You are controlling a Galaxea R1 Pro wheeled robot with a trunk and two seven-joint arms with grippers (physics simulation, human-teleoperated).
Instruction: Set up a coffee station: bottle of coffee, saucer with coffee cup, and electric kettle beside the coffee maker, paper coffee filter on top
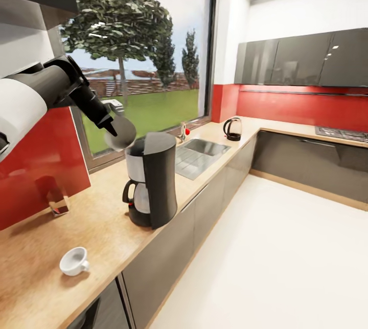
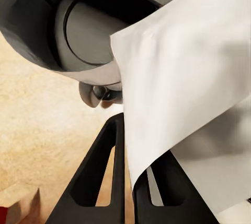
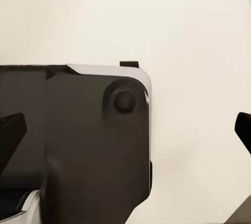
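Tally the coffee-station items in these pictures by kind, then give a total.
Coffee maker: 1
Paper filter, held in the left gripper above the maker: 1
Cup, upright on the countertop: 1
Coffee bottle: 0
Kettle, far along the counter: 1
Total: 4

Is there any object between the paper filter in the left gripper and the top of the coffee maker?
Nothing visible is in the way. The left gripper holds the paper coffee filter just above the coffee maker, at its silver filter housing, with no other object between them.
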